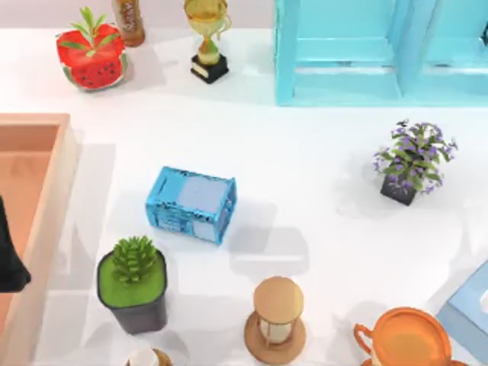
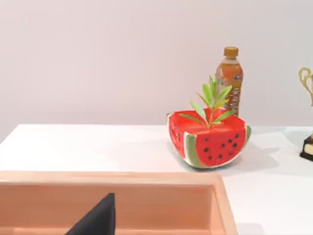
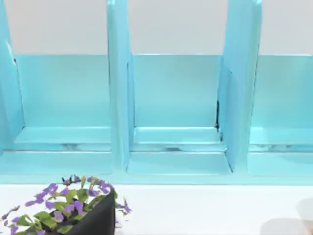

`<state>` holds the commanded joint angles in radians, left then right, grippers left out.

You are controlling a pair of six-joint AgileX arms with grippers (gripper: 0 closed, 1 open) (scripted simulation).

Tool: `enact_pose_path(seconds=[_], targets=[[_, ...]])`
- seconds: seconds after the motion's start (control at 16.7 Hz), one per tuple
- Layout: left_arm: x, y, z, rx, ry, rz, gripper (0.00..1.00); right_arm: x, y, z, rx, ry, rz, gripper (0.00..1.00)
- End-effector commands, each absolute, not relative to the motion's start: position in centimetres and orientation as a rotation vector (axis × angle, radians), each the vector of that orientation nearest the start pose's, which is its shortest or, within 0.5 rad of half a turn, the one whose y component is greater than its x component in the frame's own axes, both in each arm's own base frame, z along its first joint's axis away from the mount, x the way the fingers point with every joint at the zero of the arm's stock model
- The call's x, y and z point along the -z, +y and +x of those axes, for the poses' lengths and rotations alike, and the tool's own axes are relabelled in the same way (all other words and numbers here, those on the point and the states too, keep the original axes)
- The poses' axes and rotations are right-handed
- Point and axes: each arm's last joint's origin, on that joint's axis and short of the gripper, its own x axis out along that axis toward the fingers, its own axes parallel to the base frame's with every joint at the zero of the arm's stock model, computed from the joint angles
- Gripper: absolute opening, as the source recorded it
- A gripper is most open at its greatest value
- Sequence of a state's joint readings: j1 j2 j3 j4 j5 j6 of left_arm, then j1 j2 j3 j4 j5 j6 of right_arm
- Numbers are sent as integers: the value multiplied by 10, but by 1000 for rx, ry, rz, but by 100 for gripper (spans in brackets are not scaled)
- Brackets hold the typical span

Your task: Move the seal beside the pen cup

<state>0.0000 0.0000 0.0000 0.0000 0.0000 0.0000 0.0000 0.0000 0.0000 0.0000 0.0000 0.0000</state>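
The pen cup (image 1: 191,204), a shiny blue box with a pale panel on top, lies left of the table's middle in the top view. The seal is out of view. My left arm (image 1: 9,255) is a dark shape at the left edge, over the wooden tray (image 1: 47,191). A black part of my left gripper (image 2: 95,220) shows in the left wrist view, low over the tray's inside (image 2: 161,205). The right wrist view faces the turquoise shelf (image 3: 176,112).
A black pot with a succulent (image 1: 133,282) and an hourglass (image 1: 276,320) stand in front of the pen cup. An orange vessel (image 1: 404,339) is front right and a purple plant (image 1: 412,164) to the right. A watermelon planter (image 1: 91,57), bottle (image 1: 128,19) and trophy (image 1: 207,38) line the back.
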Motion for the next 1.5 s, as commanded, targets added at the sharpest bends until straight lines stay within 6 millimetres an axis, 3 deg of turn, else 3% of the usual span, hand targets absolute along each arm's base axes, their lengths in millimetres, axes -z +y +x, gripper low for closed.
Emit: enact_pose_path(seconds=[0.3, 0.48, 0.66, 0.84, 0.96, 1.2, 1.5], targets=[[-160, -1, 106, 0, 0, 0, 100, -171, -3, 106, 14, 54, -12, 100], [-160, -1, 106, 0, 0, 0, 100, -200, -5, 110, 38, 178, -36, 100], [-160, -1, 106, 0, 0, 0, 100, -238, -10, 128, 61, 377, -61, 100], [-160, -1, 106, 0, 0, 0, 100, -265, -19, 166, 75, 656, -75, 100], [-160, -1, 106, 0, 0, 0, 100, -274, -29, 199, 77, 860, -74, 100], [-160, -1, 106, 0, 0, 0, 100, -271, -53, 262, 60, 1219, -52, 100], [-160, -1, 106, 0, 0, 0, 100, -259, -82, 321, 27, 1478, -14, 100]])
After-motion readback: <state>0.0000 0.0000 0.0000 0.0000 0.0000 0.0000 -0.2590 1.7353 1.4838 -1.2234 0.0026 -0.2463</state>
